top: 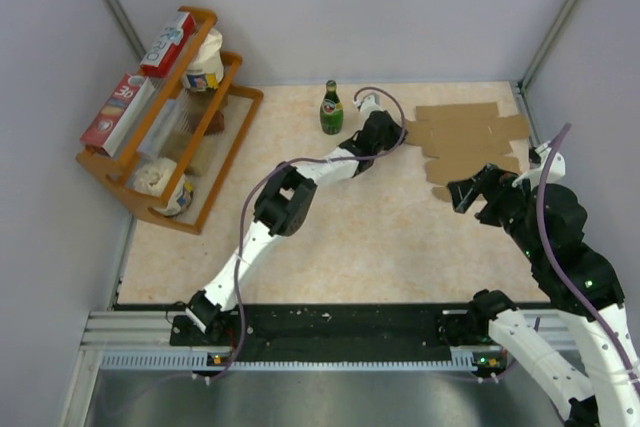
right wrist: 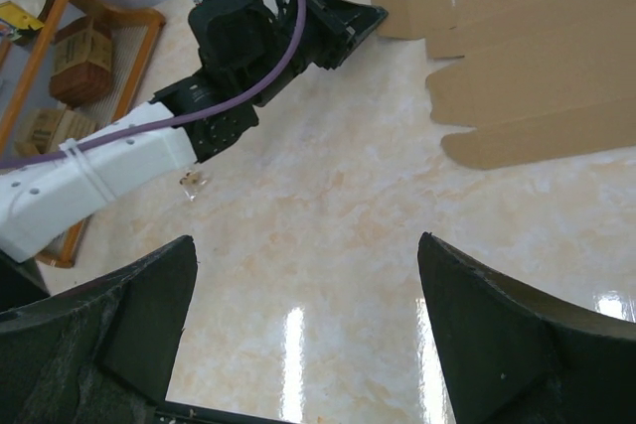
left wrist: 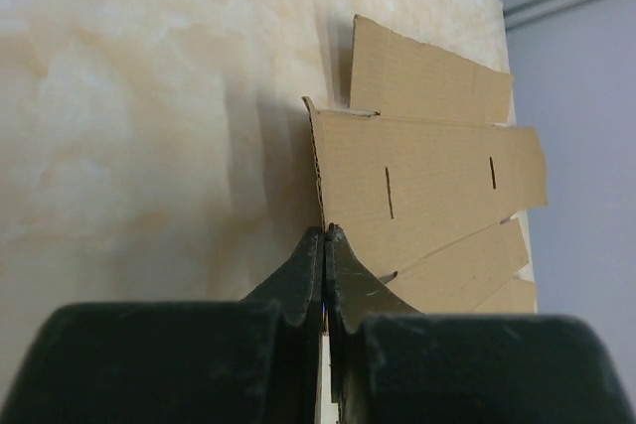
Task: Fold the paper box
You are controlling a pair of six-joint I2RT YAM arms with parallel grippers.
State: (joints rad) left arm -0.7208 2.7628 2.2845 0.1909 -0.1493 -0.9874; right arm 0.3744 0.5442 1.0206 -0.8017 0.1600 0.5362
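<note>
Beige marbled tabletop (top: 380, 237) is seen from above: a wooden rack (top: 250, 93) at the far left is stocked with red-and-white printed boxes (top: 167, 43) and a jar (top: 203, 65), lettering unreadable; a green bottle (top: 331, 109) is stood far middle. The paper box (top: 475, 142), a flat brown corrugated sheet with notched flaps, is laid far right. In the left wrist view the left gripper (left wrist: 325, 245) is clamped on its left edge. In the right wrist view the right gripper (right wrist: 306, 275) is spread wide, empty, near the flaps.

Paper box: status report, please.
Left end effector shut on paper box edge. Right end effector open, holding nothing. Box flat, unfolded. Green bottle nearby, not touching.
</note>
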